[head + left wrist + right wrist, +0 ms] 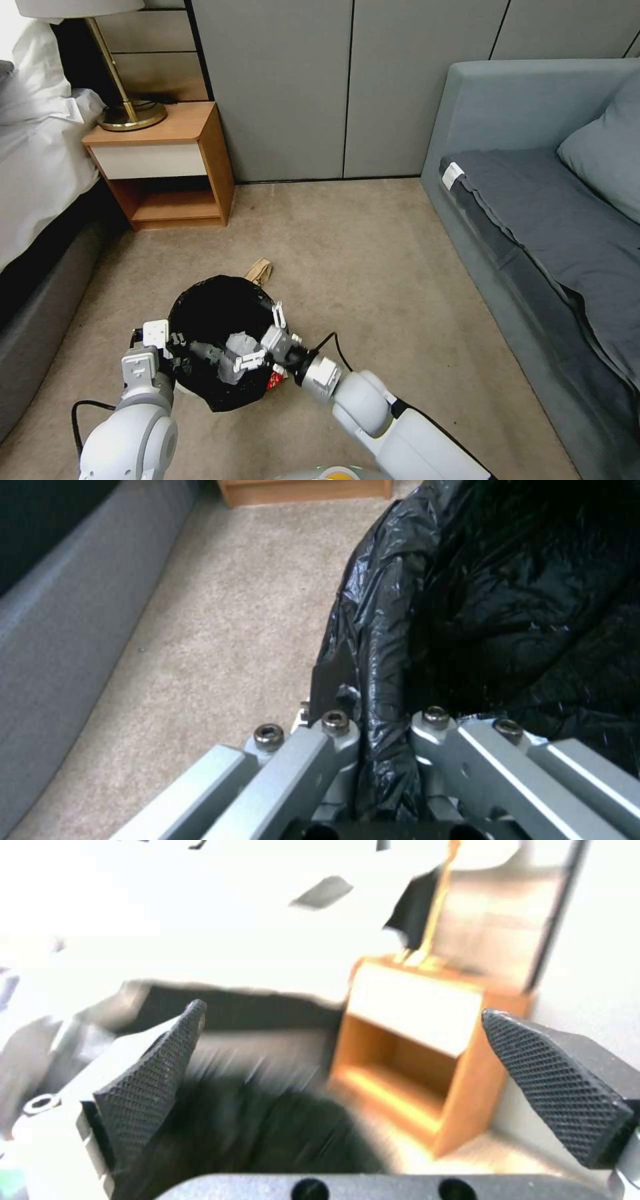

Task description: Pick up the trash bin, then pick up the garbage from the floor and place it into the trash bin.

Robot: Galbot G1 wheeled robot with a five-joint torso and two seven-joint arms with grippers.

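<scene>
Both arms reach in from the near edge toward the bin (pixel 217 333), which sits upright with its mouth facing up, above the carpet (pixel 373 267), between the bed and the sofa. Left gripper (pixel 175 343) pinches the bin's near-left rim: in its wrist view the two fingers (pixel 333 730) press together on a fold of the black bag (pixel 467 605). Right gripper (pixel 257 337) hangs over the bin's right rim with its fingers spread wide and nothing between them; the textured pads (pixel 153 1075) stand well apart. Something grey lies inside the bin, just below that gripper. A brown paper bag (pixel 260 270) lies on the carpet just beyond the bin's far rim, its long axis slanting away to the right.
</scene>
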